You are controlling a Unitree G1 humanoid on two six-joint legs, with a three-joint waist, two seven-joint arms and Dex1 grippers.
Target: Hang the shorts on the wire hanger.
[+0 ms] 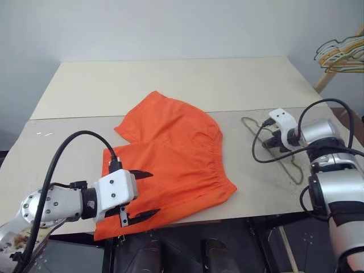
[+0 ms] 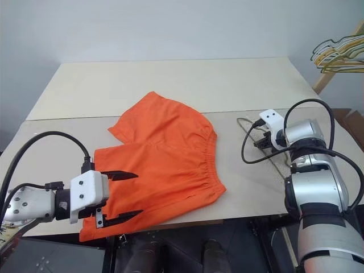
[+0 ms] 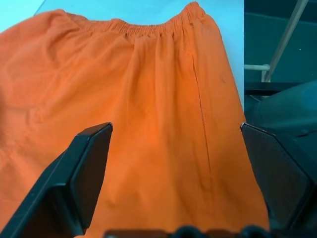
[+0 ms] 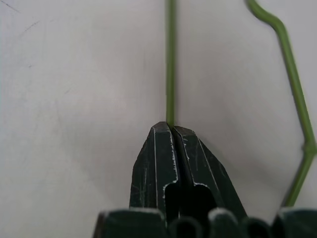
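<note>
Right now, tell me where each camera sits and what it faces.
Left eye and right eye views: on the head, looking down over the table; both arms show, with the shorts.
Left wrist view: on the left arm, facing the shorts between the open left gripper.
Right wrist view: on the right arm, facing the wire hanger pinched by the right gripper.
Shared: head and left wrist views show the shorts.

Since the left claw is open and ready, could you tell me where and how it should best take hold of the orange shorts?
I would grip the bright orange fabric shorts at the gathered elastic waistband, near its corner by the table's front edge. The bunched band gives more to pinch than the flat legs. The open left claw hovers over the near leg, so it could come in from the robot's side.
</note>
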